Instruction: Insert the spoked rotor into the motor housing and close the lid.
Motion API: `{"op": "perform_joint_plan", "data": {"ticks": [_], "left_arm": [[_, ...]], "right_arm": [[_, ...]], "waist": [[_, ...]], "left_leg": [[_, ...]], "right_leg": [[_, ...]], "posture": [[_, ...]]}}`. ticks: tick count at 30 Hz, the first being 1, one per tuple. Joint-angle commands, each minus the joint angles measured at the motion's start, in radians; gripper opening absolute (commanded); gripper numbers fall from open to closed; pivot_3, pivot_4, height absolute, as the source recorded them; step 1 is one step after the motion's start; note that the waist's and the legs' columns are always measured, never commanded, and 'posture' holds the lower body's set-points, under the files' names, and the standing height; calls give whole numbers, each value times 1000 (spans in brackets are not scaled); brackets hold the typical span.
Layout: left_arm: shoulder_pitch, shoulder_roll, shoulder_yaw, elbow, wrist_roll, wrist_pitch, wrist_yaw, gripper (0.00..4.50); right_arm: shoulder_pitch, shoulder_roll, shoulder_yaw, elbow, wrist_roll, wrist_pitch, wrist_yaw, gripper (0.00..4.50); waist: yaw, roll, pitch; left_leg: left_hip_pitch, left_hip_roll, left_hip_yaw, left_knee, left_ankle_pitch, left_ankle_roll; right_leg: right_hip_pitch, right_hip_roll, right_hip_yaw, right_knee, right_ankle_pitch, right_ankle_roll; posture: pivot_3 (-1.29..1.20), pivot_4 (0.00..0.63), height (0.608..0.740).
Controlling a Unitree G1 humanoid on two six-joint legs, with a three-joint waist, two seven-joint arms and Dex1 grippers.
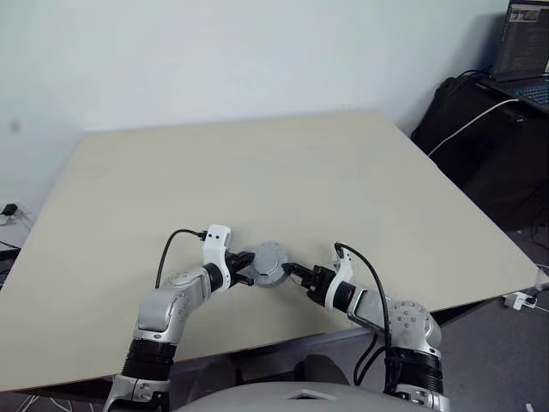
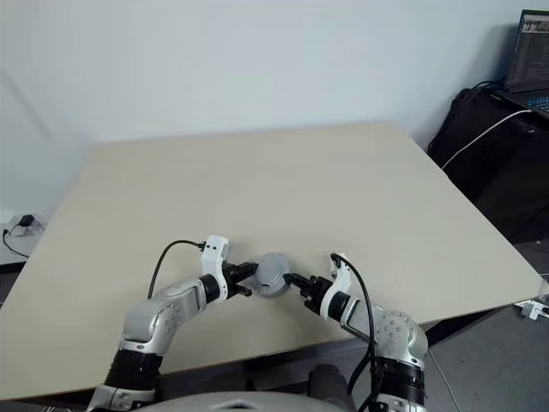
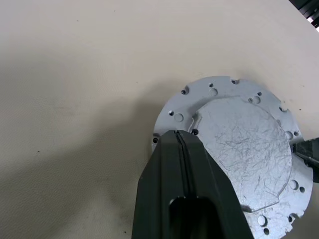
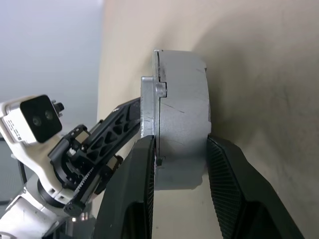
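Observation:
The motor housing (image 4: 184,114) is a thick grey round body near the table's front edge, also seen as a disc (image 1: 270,260). On its upper face sits the lid (image 3: 239,144), a scratched silver plate with a holed, notched rim. My right gripper (image 4: 180,141) is shut on the housing from the right, one finger on the lid face and one on the opposite face. My left gripper (image 3: 178,135) is shut with nothing between its fingers, its tip against the lid's rim on the left side. The spoked rotor is hidden.
The beige table (image 1: 257,172) stretches far ahead of the arms. Off its right side stand a dark bag (image 1: 480,129) with a white cable and an open laptop (image 1: 525,43). A plug sits in a wall socket at the left (image 1: 9,210).

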Motion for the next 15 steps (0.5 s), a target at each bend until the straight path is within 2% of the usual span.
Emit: {"op": "perform_joint_plan", "data": {"ticks": [1, 6, 15], "left_arm": [[5, -12, -45, 5, -2, 15, -11, 0], [5, -11, -46, 5, -1, 14, -12, 0], [5, -9, -50, 5, -2, 14, -13, 0]], "right_arm": [[14, -18, 76, -50, 0, -3, 32, 1204], [14, -26, 105, -44, -10, -40, 44, 1204], [-15, -6, 107, -20, 2, -65, 40, 4177]], "waist": [[0, 0, 0], [-4, 0, 0], [-3, -2, 1]], "left_leg": [[0, 0, 0, 0, 0, 0], [0, 1, 0, 0, 0, 0], [-1, 1, 0, -1, 0, 0]], "right_leg": [[0, 0, 0, 0, 0, 1], [0, 0, 0, 0, -3, 4], [-1, 0, 0, 0, -1, 0]], "posture": [[0, 0, 740], [0, 0, 740], [0, 0, 740]]}}
